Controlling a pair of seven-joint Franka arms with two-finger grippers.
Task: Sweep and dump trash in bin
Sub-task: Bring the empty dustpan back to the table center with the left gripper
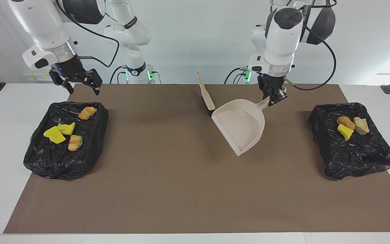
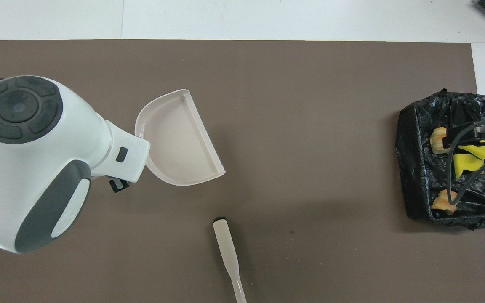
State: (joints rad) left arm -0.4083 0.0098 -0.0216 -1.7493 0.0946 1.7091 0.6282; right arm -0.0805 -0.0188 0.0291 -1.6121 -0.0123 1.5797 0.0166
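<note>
Your left end effector [image 1: 272, 96] is clenched on the handle of the beige plastic dustpan [image 1: 241, 126], held over the brown mat [image 1: 181, 176] beside the beige brush [image 1: 206, 93]. Only the facing view shows that grip and the yellow and tan trash chunks [image 1: 350, 126] in the black-lined bin [image 1: 361, 152] at the left arm's end; overhead, the arm body hides them. Your right end effector [image 1: 80, 81] is waiting released over the other black-lined bin.

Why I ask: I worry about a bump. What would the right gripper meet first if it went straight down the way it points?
Probably the black bag-lined bin at the right arm's end of the table: the right gripper, open and empty, points down over the bin, close to an orange-brown lump. Depth is uncertain; it might meet the mat instead.
</note>
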